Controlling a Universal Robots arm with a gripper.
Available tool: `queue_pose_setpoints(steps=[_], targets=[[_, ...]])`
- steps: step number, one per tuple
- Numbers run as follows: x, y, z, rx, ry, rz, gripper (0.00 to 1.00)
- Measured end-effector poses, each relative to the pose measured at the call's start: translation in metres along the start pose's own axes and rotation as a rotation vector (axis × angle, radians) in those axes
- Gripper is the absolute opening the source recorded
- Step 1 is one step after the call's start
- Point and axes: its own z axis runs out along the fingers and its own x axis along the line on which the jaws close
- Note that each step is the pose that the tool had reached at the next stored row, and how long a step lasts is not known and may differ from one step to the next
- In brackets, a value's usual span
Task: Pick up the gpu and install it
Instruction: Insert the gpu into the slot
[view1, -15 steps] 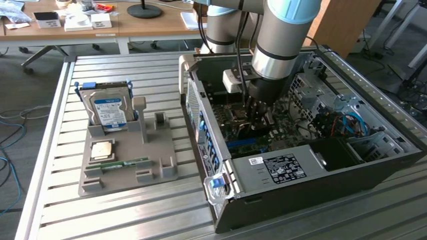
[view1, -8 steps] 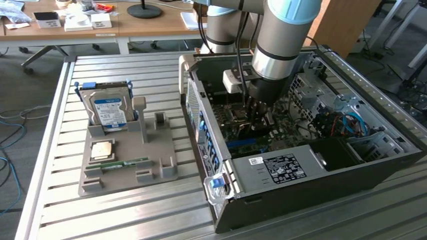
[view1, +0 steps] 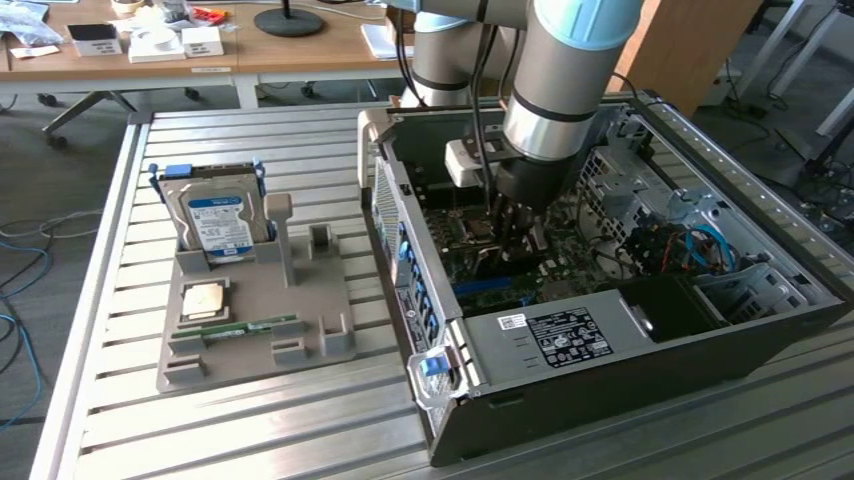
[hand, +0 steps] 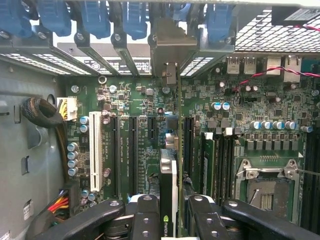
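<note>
Pincer pinches the gpu by its upper edge. The card stands upright over the motherboard, parallel to its black slots, bracket toward the rear openings, seemingly to meet a slot squarely.

A pale metal worktop of long parallel slats fills the foreground, standing on a grey floor where loose cables trail at the exterior view's left. Behind it a wooden desk carries small white boxes and a round black stand base. A brown wooden panel rises toward the exterior view's right, and the light is bright and even.
</note>
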Motion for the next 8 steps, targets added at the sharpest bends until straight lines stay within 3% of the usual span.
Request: queue_pose_setpoints(steps=[8], targets=[[0.0002, 0.0002, 0.0004, 0.0005, 0.0006, 0.021, 0.27]])
